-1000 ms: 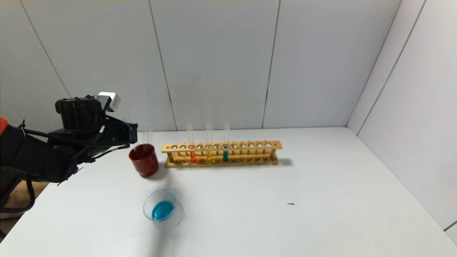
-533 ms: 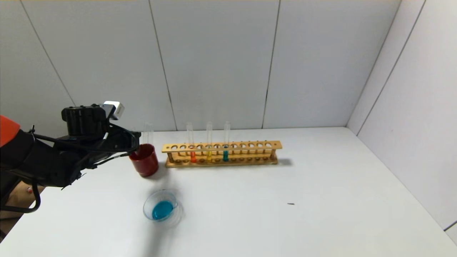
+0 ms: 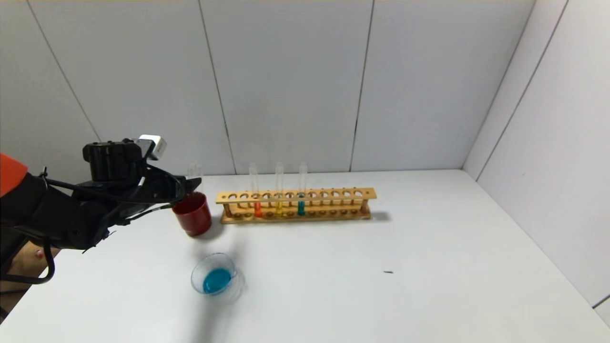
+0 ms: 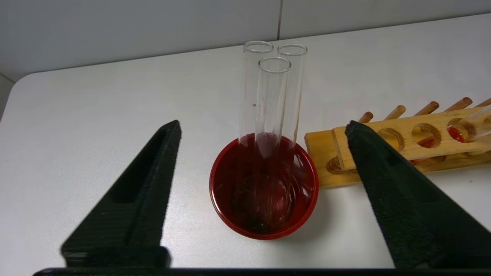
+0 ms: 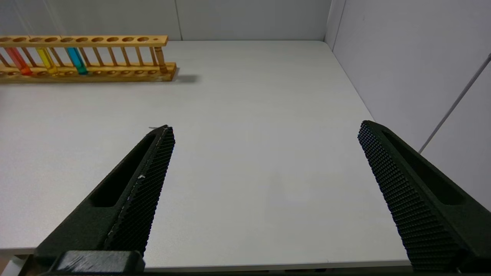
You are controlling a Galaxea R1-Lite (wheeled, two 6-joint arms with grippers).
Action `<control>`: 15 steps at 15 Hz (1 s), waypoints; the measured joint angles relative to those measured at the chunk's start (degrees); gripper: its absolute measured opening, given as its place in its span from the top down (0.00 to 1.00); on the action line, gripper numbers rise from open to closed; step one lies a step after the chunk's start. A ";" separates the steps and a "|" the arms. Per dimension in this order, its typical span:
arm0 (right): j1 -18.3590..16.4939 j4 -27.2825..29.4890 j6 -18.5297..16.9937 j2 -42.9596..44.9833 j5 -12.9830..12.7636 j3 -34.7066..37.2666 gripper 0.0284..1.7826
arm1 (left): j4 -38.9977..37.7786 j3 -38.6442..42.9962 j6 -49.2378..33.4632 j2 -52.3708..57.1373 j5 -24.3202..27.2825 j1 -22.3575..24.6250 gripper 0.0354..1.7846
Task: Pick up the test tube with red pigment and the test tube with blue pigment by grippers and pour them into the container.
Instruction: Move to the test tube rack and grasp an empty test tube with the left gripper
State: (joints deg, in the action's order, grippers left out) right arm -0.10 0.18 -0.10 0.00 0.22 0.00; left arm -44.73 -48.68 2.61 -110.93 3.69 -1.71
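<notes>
The test tube with red pigment (image 3: pixel 258 202) stands in the wooden rack (image 3: pixel 333 195), leftmost of three filled tubes; it also shows in the right wrist view (image 5: pixel 17 59). The test tube with blue pigment stands in the rack, right of the yellow tube. The container (image 3: pixel 194 281), a low clear glass dish, sits on the table in front of the cup and holds a pool of bright blue liquid. My left gripper (image 3: pixel 189 183) is open and empty, above the cup's rim; its jaws stand wide on either side of the cup (image 4: pixel 262 125). My right gripper (image 5: pixel 266 126) is open and empty over the table's near right part.
A dark red cup (image 3: pixel 193 221) left of the rack holds three empty clear tubes (image 4: pixel 273 96). A yellow tube (image 3: pixel 279 202) stands in the rack. A small dark speck (image 3: pixel 388 272) lies on the white table. Walls close the back and right.
My left gripper has come down a little at the red cup and its jaws have opened. A clear empty tube seen at the gripper earlier now stands in the cup.
</notes>
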 joint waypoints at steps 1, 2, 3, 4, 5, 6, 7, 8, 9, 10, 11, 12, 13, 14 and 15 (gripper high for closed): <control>0.00 0.00 0.00 0.00 0.00 0.00 0.02 | 0.07 0.06 0.04 0.74 0.02 -0.07 0.08; 0.00 0.00 0.00 0.00 0.00 0.00 0.02 | 0.16 0.17 0.13 1.89 0.00 -0.20 0.04; 0.00 0.00 0.00 0.00 0.02 0.00 0.02 | 0.38 0.20 0.44 3.17 -0.01 -0.52 0.03; 0.00 0.00 0.00 0.00 0.02 0.00 0.02 | 0.90 0.23 1.55 4.92 -0.23 -1.34 0.02; 0.00 0.00 0.00 0.00 0.02 0.00 0.02 | 1.73 0.56 3.64 6.78 -0.69 -2.50 0.02; 0.00 -0.02 0.02 0.00 0.00 0.00 0.02 | 2.80 1.18 6.34 8.51 -1.08 -4.27 0.02; 0.00 0.00 0.00 0.00 0.02 0.00 0.02 | 3.44 1.93 8.47 10.24 -1.28 -6.56 0.02; 0.00 0.00 0.00 0.00 0.02 0.00 0.02 | 3.61 2.71 9.62 11.85 -1.44 -9.34 0.02; 0.00 0.00 0.00 0.00 0.00 0.00 0.02 | 3.77 3.15 10.07 13.08 -1.69 -12.01 0.02; 0.00 0.00 0.00 0.00 0.02 0.00 0.02 | 4.00 3.36 10.20 14.04 -2.38 -14.71 0.02; 0.00 0.00 0.00 0.00 0.02 0.00 0.02 | 4.00 3.39 10.06 14.60 -3.32 -16.62 0.02; 0.00 0.00 0.00 0.00 0.02 0.00 0.02 | 3.77 3.58 9.76 14.91 -3.43 -17.62 0.02; 0.00 0.00 0.00 0.00 0.00 0.00 0.02 | 3.74 3.82 9.26 14.98 -3.45 -18.43 0.02; 0.00 0.00 0.00 0.00 0.00 0.00 0.02 | 3.74 3.95 8.19 14.91 -3.47 -19.10 0.02; 0.00 0.00 0.00 0.00 0.02 0.00 0.02 | 3.85 3.97 6.90 14.69 -3.43 -19.74 0.02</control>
State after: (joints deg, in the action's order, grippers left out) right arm -0.10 0.18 -0.10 0.00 0.24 0.00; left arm -40.88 -44.70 9.51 -96.24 0.27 -21.44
